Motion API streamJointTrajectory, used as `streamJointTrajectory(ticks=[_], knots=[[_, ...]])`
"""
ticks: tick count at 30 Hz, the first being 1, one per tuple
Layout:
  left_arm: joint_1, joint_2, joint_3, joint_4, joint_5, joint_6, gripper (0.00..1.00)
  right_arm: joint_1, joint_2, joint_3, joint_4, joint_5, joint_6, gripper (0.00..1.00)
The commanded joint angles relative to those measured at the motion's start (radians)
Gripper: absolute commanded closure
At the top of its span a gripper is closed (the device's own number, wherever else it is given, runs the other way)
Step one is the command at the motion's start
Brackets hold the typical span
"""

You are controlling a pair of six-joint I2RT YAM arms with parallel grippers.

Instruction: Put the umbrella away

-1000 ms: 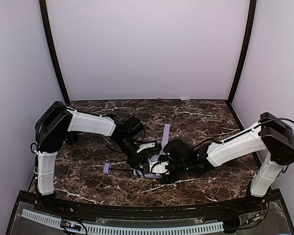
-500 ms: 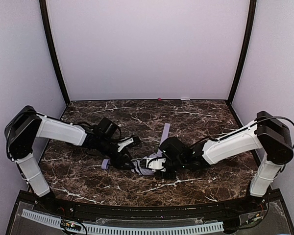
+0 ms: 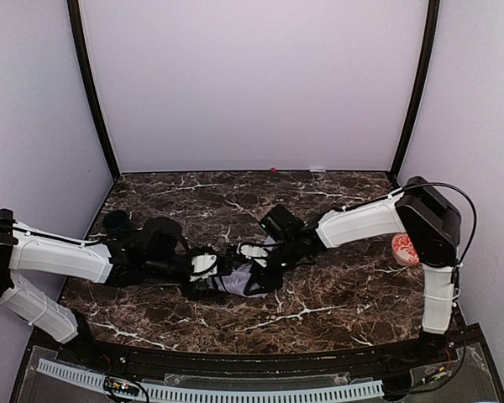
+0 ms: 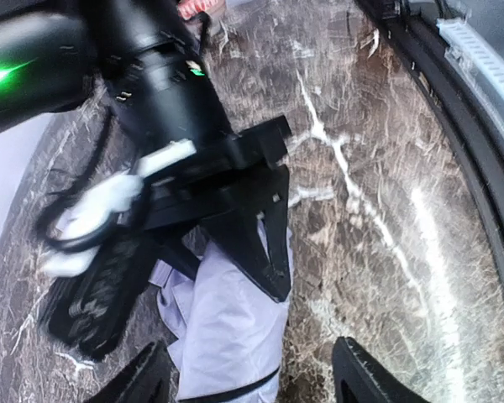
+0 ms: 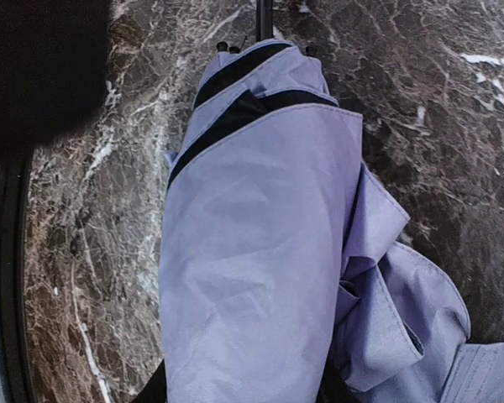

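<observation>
Marble table [image 3: 344, 295] | umbrella [image 3: 233, 282] lying on it | L end effector [image 4: 250, 363] – released | R end effector [image 3: 260, 270] – grasping umbrella

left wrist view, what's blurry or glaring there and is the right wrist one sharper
Left wrist view: the right arm up close is smeared, and a white glare streak runs on the table. Right wrist view: the umbrella is crisp, with only a dark blur in the top left corner.
</observation>
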Motion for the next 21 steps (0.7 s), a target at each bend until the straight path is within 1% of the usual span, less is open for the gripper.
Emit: streamJointTrajectory(ticks=[1,2,4,7,9,11,12,14,15,17,18,19,21], knots=[[-0.055,0.106,0.077,-0.158,-0.172,0.167,0.21,0.001,0.142,0.006,-0.338,-0.162,0.037,0.78],[-0.070,0.140,0.086,-0.155,-0.210,0.178,0.18,0.001,0.150,0.013,-0.345,-0.176,0.037,0.78],[-0.090,0.200,0.097,-0.139,-0.278,0.198,0.17,0.002,0.158,0.026,-0.355,-0.191,0.038,0.78],[-0.103,0.287,0.110,-0.113,-0.377,0.197,0.16,-0.002,0.163,0.030,-0.353,-0.197,0.041,0.78],[-0.104,0.325,0.124,-0.123,-0.409,0.194,0.17,-0.004,0.164,0.031,-0.354,-0.199,0.041,0.78],[-0.107,0.354,0.151,-0.188,-0.423,0.186,0.20,-0.013,0.164,0.030,-0.352,-0.198,0.045,0.78],[-0.107,0.365,0.168,-0.233,-0.424,0.178,0.23,-0.017,0.162,0.031,-0.354,-0.194,0.049,0.78],[-0.108,0.382,0.194,-0.312,-0.421,0.162,0.32,-0.030,0.155,0.032,-0.346,-0.183,0.060,0.78],[-0.108,0.386,0.199,-0.341,-0.412,0.158,0.39,-0.038,0.147,0.031,-0.340,-0.185,0.065,0.78],[-0.108,0.391,0.204,-0.375,-0.398,0.147,0.55,-0.050,0.122,0.032,-0.321,-0.193,0.071,0.77],[-0.108,0.394,0.206,-0.385,-0.390,0.140,0.67,-0.054,0.111,0.033,-0.310,-0.196,0.075,0.76],[-0.108,0.398,0.209,-0.396,-0.384,0.130,0.75,-0.059,0.095,0.035,-0.304,-0.200,0.076,0.75],[-0.108,0.415,0.227,-0.425,-0.369,0.110,0.92,-0.069,0.074,0.041,-0.296,-0.204,0.076,0.74]])
